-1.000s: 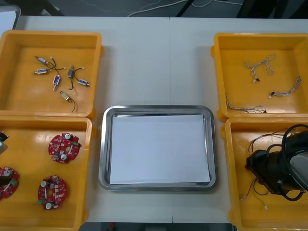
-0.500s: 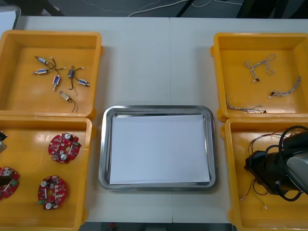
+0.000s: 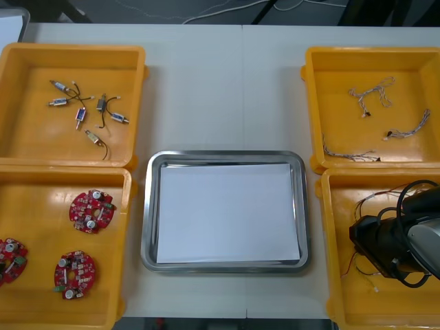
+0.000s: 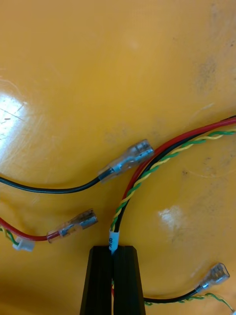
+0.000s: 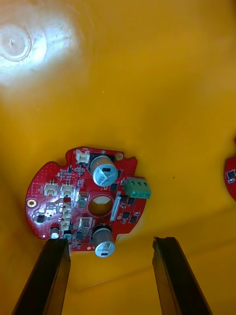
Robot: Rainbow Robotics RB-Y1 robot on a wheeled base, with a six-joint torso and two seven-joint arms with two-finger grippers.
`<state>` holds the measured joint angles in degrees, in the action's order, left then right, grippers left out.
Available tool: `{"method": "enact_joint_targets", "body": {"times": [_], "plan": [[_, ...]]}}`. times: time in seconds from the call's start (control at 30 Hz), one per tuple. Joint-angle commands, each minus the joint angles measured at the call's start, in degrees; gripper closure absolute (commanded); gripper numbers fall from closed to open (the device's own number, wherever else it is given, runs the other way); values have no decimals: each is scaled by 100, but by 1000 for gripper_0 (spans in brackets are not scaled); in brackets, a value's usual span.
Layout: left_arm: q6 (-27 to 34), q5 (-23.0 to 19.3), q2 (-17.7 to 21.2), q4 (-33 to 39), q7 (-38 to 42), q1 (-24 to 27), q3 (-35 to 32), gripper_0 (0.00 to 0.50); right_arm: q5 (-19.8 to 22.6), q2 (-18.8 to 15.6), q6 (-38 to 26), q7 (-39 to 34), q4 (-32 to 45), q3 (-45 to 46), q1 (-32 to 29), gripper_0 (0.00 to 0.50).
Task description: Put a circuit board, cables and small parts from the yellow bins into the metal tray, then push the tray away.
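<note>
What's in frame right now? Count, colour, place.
Yellow plastic bins: four, two each side of the table.
Rectangular metal tray: one, shiny rim, white inside, centre, between the bins.
Small metal parts: six, silvery, far left bin.
Round red circuit boards: three, near left bin.
Twisted blue and white cables: three, far right bin.
Red, black and yellow-green cables: several, near right bin.
Light table: one, under everything.
Left hand: black, open, over a board, near left bin.
Right hand: black, shut on those cables, near right bin.
</note>
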<state>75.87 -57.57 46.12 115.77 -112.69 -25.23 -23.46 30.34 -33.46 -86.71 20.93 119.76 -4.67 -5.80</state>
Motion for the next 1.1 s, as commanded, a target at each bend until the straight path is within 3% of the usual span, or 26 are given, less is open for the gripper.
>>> {"method": "enact_joint_targets", "body": {"times": [0.03,0.33,0.63,1.1], "plan": [[-160,123,-77,-19,203,-114,-36,0,68,103,-109,-81,-6,-113,53,500],[-819,299,-94,-169,36,-369,149,0,156,-55,-865,-37,390,36,378,500],[-837,334,-296,-160,-139,-562,149,0,270,-64,-1603,95,1075,502,413,500],[-942,537,-613,-160,-306,-632,210,0,525,-336,-2043,464,1849,1126,475,500]]}}
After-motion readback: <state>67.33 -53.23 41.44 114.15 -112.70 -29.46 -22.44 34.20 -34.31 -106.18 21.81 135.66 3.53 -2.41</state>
